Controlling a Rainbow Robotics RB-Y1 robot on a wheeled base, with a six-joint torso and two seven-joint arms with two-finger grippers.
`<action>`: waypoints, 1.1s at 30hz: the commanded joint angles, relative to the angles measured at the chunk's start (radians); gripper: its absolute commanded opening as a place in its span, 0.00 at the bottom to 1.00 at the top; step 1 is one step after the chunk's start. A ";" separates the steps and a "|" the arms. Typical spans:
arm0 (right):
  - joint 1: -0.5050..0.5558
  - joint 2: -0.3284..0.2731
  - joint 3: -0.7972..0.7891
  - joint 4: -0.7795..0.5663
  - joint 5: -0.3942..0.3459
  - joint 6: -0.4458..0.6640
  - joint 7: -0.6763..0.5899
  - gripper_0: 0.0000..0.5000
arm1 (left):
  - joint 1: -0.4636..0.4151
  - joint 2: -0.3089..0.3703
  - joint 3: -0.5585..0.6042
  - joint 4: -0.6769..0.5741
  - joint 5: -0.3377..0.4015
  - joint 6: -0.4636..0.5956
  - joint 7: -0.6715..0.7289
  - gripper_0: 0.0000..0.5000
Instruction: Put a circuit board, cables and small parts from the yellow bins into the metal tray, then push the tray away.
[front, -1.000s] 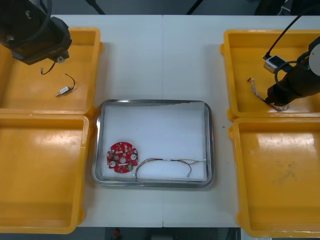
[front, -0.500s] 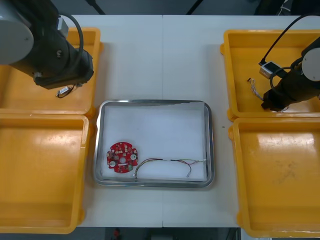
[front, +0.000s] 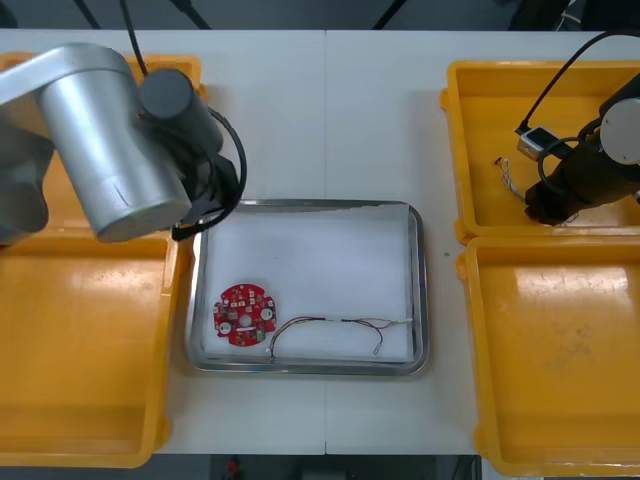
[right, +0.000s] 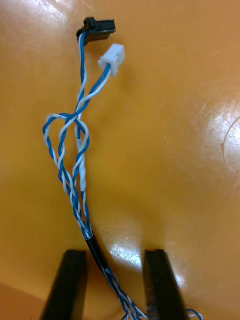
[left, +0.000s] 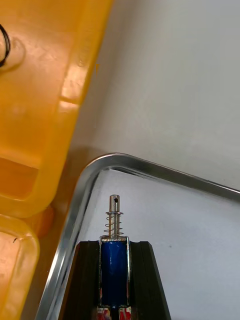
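The left gripper (left: 114, 246) pinches a small metal part (left: 114, 270), blue-bodied with a spring at its tip. It hangs over the upper-left corner of the tray (left: 84, 190), just inside the rim. The tray, at frame centre in the front view, already holds a board (front: 244, 314) and a cable (front: 330, 325). Released here, the part could strike the rim and bounce onto the worktop (front: 330, 120). In the upper-right bin (front: 455, 150), the right gripper (right: 114, 262) stands spread astride the blue and white cable (right: 70, 165), which runs close to one finger. Closing off-centre may catch one strand and let it slip.
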 joint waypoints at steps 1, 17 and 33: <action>-0.033 0.009 0.016 0.005 -0.010 -0.006 0.039 0.09 | -0.002 -0.064 -0.061 0.040 -0.048 -0.042 -0.009 0.00; -0.033 0.002 -0.071 -0.075 0.101 0.037 0.080 0.00 | -0.002 -0.127 -0.233 0.119 -0.181 -0.126 0.039 0.01; -0.033 0.002 -0.356 -0.207 0.089 0.369 0.092 0.00 | -0.002 -0.143 -0.334 0.194 -0.269 -0.203 0.077 0.01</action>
